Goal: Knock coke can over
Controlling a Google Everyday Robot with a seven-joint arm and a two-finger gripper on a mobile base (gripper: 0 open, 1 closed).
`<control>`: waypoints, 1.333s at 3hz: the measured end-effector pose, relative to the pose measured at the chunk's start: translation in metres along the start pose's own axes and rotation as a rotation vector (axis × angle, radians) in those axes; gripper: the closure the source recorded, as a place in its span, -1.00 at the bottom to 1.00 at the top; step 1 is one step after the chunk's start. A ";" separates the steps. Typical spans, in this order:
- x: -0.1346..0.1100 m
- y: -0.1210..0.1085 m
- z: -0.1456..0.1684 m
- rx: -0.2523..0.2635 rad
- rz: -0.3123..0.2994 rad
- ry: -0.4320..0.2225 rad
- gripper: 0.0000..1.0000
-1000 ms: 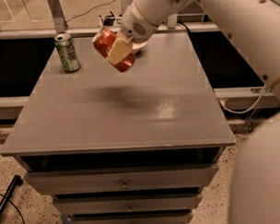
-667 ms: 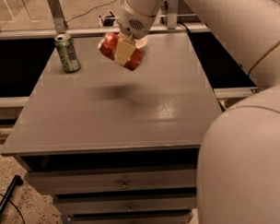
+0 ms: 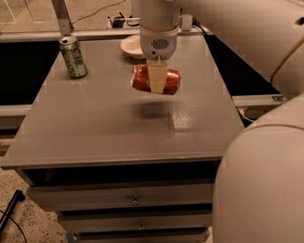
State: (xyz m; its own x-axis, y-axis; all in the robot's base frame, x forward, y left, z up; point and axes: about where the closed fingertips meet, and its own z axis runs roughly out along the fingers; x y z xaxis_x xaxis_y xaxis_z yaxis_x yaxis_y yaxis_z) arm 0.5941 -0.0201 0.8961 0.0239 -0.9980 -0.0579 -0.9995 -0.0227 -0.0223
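Note:
The red coke can [image 3: 169, 80] is held sideways, lying horizontal in the air a little above the middle of the grey table [image 3: 92, 130]. Its shadow falls on the tabletop just below. My gripper [image 3: 157, 79] points straight down from the white arm and is shut on the coke can, with a pale finger [image 3: 157, 78] across the can's front.
A green soda can [image 3: 73, 57] stands upright at the table's back left. A white bowl [image 3: 132, 46] sits at the back centre, behind the gripper. The arm's large white links fill the right side. Drawers run below the table's front edge.
The gripper with the coke can has swung round and come down toward the table's middle. The can has turned from tilted to horizontal. The white bowl now shows behind it.

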 end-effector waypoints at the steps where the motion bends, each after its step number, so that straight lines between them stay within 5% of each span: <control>1: 0.017 0.041 0.027 -0.099 -0.015 0.024 0.50; 2: 0.018 0.067 0.051 -0.162 -0.040 0.035 0.04; 4: 0.012 0.059 0.055 -0.124 -0.038 0.013 -0.89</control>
State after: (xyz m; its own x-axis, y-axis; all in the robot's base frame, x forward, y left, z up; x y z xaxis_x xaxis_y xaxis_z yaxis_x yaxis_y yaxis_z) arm 0.5365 -0.0301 0.8391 0.0627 -0.9969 -0.0465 -0.9928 -0.0671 0.0992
